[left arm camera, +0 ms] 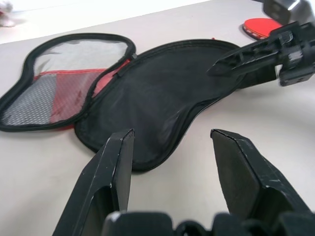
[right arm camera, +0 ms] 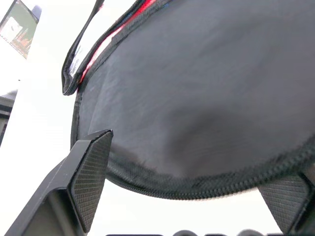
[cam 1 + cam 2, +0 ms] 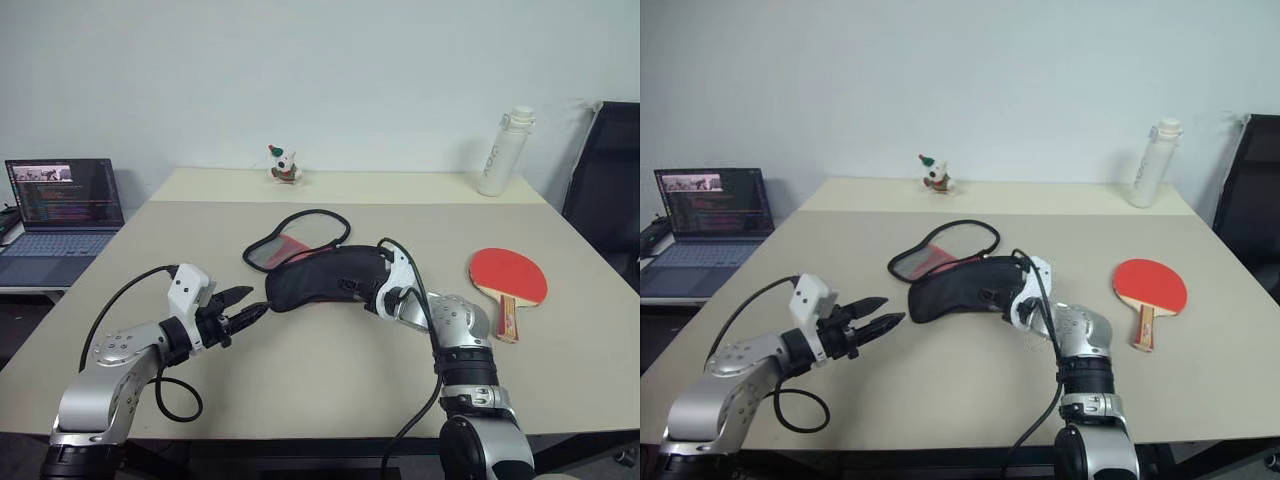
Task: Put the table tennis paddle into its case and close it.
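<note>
On a big tan table [image 3: 330,390], the right gripper [image 3: 1002,293] has its jaws wide around the edge of the open case [image 3: 325,275]. The left gripper [image 3: 243,304] waits open, just beside. The paddle [image 3: 508,278] lies apart, not yet packed.

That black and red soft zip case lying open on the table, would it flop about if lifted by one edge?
Probably yes. The black and red soft zip case looks like thin fabric, with its mesh flap folded out flat, so it would likely sag. It seems light for its size. Pushed, it would probably slide or bunch on the smooth beige table, not roll.
</note>
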Motion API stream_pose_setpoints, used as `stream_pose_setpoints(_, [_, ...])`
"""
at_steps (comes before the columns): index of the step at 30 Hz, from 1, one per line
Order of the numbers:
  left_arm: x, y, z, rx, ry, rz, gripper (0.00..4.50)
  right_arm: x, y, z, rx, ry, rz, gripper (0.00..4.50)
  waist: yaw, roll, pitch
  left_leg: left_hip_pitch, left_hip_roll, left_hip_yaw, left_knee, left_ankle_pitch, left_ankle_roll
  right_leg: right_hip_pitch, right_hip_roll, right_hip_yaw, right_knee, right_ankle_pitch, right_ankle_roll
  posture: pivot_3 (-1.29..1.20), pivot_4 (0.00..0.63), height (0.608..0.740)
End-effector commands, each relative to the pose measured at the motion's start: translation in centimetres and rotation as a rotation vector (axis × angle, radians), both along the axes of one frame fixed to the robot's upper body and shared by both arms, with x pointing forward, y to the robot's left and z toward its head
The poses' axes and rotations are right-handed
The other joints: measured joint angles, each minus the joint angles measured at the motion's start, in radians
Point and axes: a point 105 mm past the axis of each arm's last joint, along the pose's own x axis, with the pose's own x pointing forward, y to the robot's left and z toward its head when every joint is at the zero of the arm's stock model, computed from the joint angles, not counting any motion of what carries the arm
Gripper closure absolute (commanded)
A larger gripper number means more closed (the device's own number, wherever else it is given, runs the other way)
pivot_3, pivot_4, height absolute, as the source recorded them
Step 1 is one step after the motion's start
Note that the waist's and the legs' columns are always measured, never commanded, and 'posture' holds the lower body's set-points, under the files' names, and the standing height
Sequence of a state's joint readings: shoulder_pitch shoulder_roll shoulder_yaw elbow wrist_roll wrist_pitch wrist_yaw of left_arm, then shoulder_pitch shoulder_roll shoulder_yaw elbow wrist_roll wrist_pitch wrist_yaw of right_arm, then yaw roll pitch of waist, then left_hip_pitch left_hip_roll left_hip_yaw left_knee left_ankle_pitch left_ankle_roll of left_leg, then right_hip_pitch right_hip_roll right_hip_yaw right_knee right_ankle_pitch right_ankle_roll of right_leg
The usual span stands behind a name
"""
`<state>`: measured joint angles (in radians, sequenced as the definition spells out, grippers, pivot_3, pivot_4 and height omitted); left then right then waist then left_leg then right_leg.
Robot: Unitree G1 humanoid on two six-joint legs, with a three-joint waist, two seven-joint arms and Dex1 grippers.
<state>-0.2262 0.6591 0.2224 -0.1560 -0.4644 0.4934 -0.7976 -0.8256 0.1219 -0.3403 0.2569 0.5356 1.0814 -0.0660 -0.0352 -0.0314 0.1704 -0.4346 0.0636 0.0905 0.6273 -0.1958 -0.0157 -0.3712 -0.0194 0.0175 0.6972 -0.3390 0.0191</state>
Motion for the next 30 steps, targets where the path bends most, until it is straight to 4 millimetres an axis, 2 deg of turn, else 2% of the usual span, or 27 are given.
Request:
stream_pose_setpoints(1, [-0.2, -0.3, 1.1, 0.010, -0.055, -0.019, 1.83, -0.4, 2.7, 1.7, 0.090, -0.022, 0.027, 0.00, 0.000, 0.000, 0.000, 0.000, 0.000, 0.000, 0.000, 0.000, 0.000, 0.000, 0.000, 0.000, 0.000, 0.000, 0.000, 0.00, 0.150, 0.740])
stream_pose_setpoints(3, [-0.2, -0.3, 1.1, 0.010, -0.055, -0.019, 1.83, -0.2, 2.8, 1.6, 0.097, -0.020, 0.013, 0.00, 0.000, 0.000, 0.000, 0.000, 0.000, 0.000, 0.000, 0.000, 0.000, 0.000, 0.000, 0.000, 0.000, 0.000, 0.000, 0.00, 0.150, 0.740])
stream_pose_setpoints(6, [-0.2, -0.1, 1.0, 0.013, -0.053, -0.017, 1.78, 0.0, 2.8, 1.5, 0.111, -0.015, -0.004, 0.62, -0.001, 0.000, 0.000, 0.000, 0.000, 0.000, 0.000, 0.000, 0.000, 0.000, 0.000, 0.000, 0.000, 0.000, 0.000, 0.00, 0.150, 0.740])
stream_pose_setpoints(17, [-0.3, -0.1, 0.5, 0.014, -0.049, -0.018, 1.78, -0.8, 4.1, 1.6, 0.193, 0.043, 0.032, 4.48, -0.005, 0.000, 0.000, 0.000, 0.000, 0.001, -0.001, 0.000, 0.000, -0.001, 0.000, 0.000, 0.000, 0.000, 0.000, 0.00, 0.150, 0.740])
stream_pose_setpoints(20, [-0.4, -0.2, 0.4, 0.014, -0.049, -0.022, 1.78, -1.7, 3.9, 1.8, 0.196, 0.057, 0.093, 4.48, -0.006, 0.000, 0.000, 0.000, 0.000, 0.001, -0.001, 0.000, 0.000, -0.001, 0.000, 0.000, 0.000, 0.000, 0.000, 0.00, 0.150, 0.740])
stream_pose_setpoints(22, [-0.4, -0.3, 0.3, 0.015, -0.048, -0.026, 1.78, -1.9, 2.9, 1.9, 0.168, 0.057, 0.127, 4.48, -0.007, 0.000, 0.000, 0.000, 0.000, 0.001, -0.002, 0.000, 0.000, -0.001, 0.000, 0.000, 0.000, 0.000, 0.000, 0.00, 0.150, 0.740])
stream_pose_setpoints(27, [-0.6, -1.0, 0.3, 0.018, -0.048, -0.049, 1.78, -0.5, -2.8, 2.3, 0.024, 0.041, 0.116, 4.48, -0.001, 0.000, 0.000, 0.000, 0.000, 0.001, -0.002, 0.000, 0.001, -0.001, 0.000, 0.000, -0.001, 0.000, -0.001, 0.00, 0.150, 0.740])
stream_pose_setpoints(30, [-0.8, -1.8, 0.4, 0.020, -0.053, -0.077, 1.78, 0.5, -6.3, 3.4, -0.093, 0.014, 0.116, 4.48, 0.004, -0.001, 0.001, -0.001, -0.001, 0.001, -0.002, 0.000, 0.001, -0.001, -0.001, 0.000, -0.002, 0.000, -0.001, 0.00, 0.150, 0.740])
